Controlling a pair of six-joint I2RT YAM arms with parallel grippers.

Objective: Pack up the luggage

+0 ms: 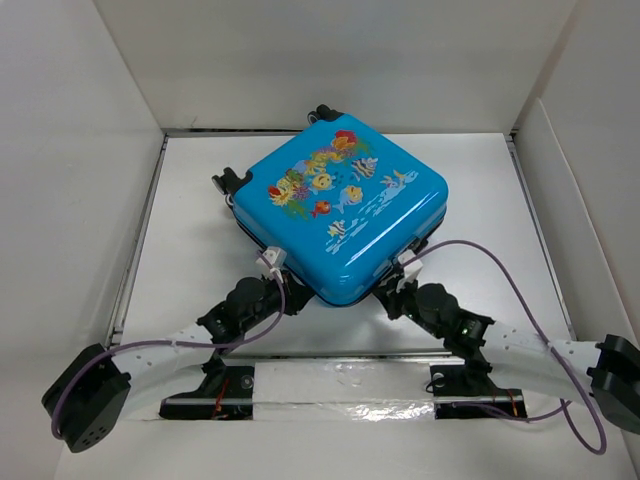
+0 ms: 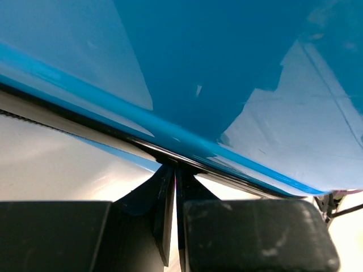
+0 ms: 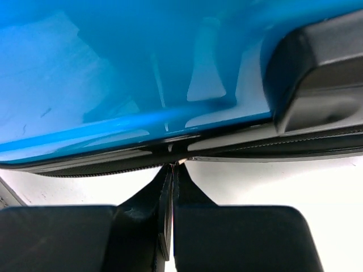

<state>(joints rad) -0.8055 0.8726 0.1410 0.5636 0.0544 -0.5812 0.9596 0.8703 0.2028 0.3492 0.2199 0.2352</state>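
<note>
The luggage (image 1: 340,205) is a bright-blue hard-shell suitcase with a cartoon fish print. It lies flat and closed in the middle of the white table. My left gripper (image 1: 272,268) is at its near-left edge. In the left wrist view the gripper (image 2: 174,167) is shut, tips against the black zipper line under the blue shell (image 2: 215,68); anything pinched there is hidden. My right gripper (image 1: 405,268) is at the near-right edge. In the right wrist view it (image 3: 176,165) is shut at the seam below the shell (image 3: 113,73).
White walls (image 1: 80,180) close in the table on the left, back and right. The suitcase's black wheels (image 1: 228,185) point to the back left. A dark grey handle (image 3: 312,73) sits on the suitcase's edge beside my right gripper. A taped rail (image 1: 340,385) runs between the arm bases.
</note>
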